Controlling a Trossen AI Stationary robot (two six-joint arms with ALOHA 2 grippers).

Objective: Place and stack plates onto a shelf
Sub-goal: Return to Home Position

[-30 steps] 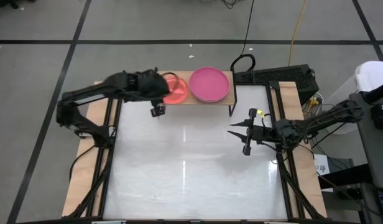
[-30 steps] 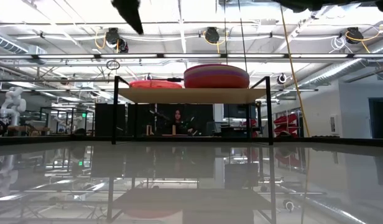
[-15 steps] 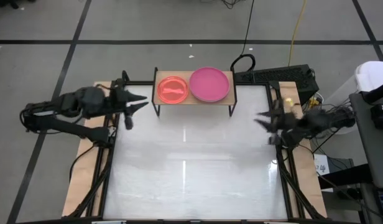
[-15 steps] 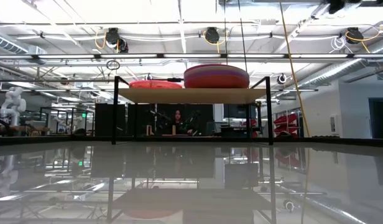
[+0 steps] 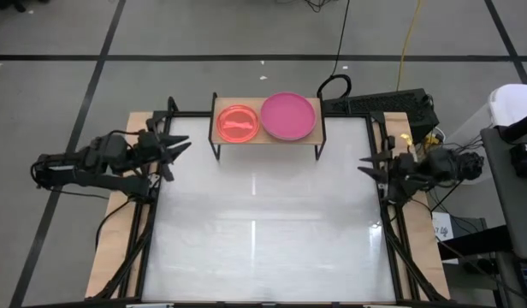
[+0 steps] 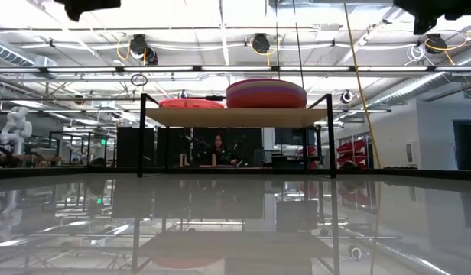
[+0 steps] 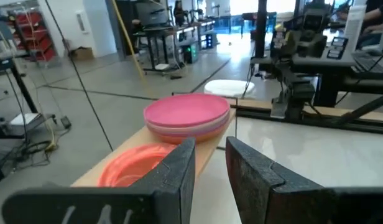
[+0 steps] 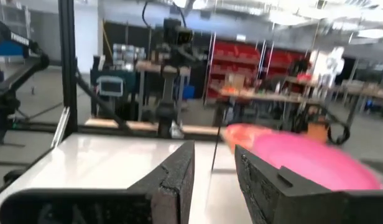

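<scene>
The shelf (image 5: pixel 265 138) stands on its black legs at the table's far edge, a light-wood board. On its left half sits a stack of small translucent orange-pink plates (image 5: pixel 237 123), on its right half a stack of large plates with a magenta one on top (image 5: pixel 288 115). The low view shows both stacks (image 6: pixel 191 103) (image 6: pixel 266 93) resting flat on the board. My left gripper (image 5: pixel 180 144) hovers open at the table's left edge, left of the shelf. My right gripper (image 5: pixel 363 164) hovers open at the right edge. Each wrist view looks toward the stacks (image 7: pixel 186 115) (image 8: pixel 309 152).
The white tabletop (image 5: pixel 263 231) stretches from the shelf to the near edge. A black frame rail (image 5: pixel 385 214) runs along each side. Black cables and a box (image 5: pixel 392 103) lie behind the shelf's right end. Workshop benches and a person fill the room beyond.
My left gripper has drawn back from above the shelf's left end toward the table's left edge, staying open. My right gripper has pulled back from the table's middle right toward the right edge. Both plate stacks have stayed where they were on the shelf.
</scene>
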